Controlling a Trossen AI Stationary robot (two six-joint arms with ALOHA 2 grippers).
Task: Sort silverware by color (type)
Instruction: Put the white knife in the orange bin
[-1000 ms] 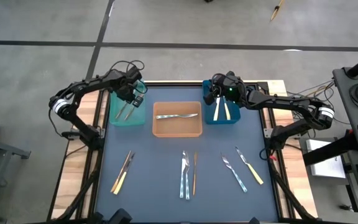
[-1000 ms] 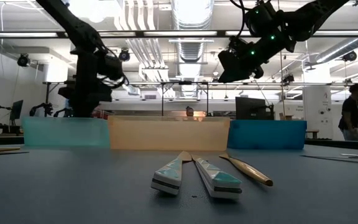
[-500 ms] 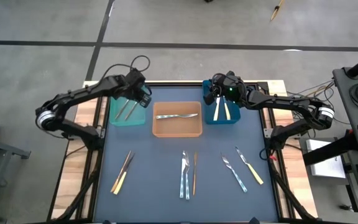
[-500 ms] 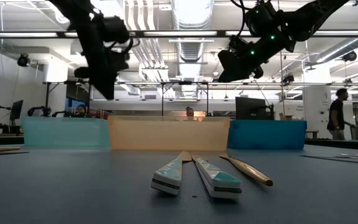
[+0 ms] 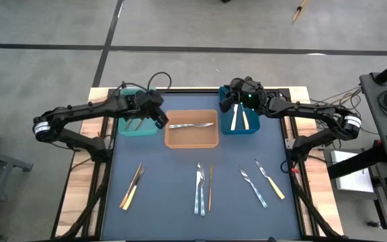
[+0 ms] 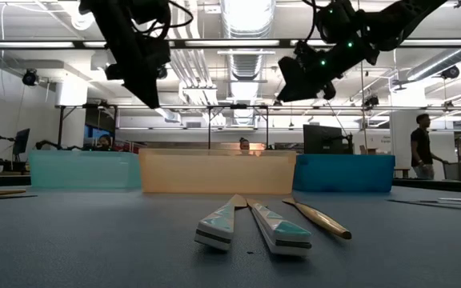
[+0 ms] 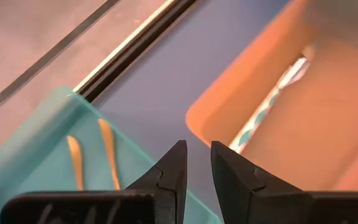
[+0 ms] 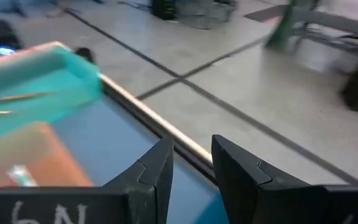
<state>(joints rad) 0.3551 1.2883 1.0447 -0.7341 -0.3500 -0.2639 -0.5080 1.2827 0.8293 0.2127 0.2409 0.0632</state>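
The silverware is partly sorted. Two gold pieces (image 7: pixel 107 152) lie in the teal bin (image 5: pixel 127 131), a silver knife (image 5: pixel 192 125) in the orange bin (image 5: pixel 192 141), and two cream-handled pieces (image 5: pixel 239 118) in the blue bin (image 5: pixel 250 129). Several pieces lie flat on the mat: a gold and yellow pair (image 5: pixel 132 186), two patterned silver pieces (image 5: pixel 200 189), a bronze one (image 5: pixel 211 187), a fork (image 5: pixel 252 186) and a yellow-handled knife (image 5: pixel 269 179). My left gripper (image 5: pixel 158 115) hangs open and empty between the teal and orange bins. My right gripper (image 5: pixel 228 101) hovers open and empty over the blue bin's far left corner.
The three bins stand in a row along the mat's far side, teal (image 6: pixel 82 170), orange (image 6: pixel 214 172) and blue (image 6: pixel 342 172). Both grippers hang well above them in the low view. Bare mat lies between the bins and the loose pieces. People stand in the room behind.
My left gripper has risen from over the teal bin and swung toward the table's right, ending above the gap beside the orange bin. The gold pieces have stayed in the teal bin.
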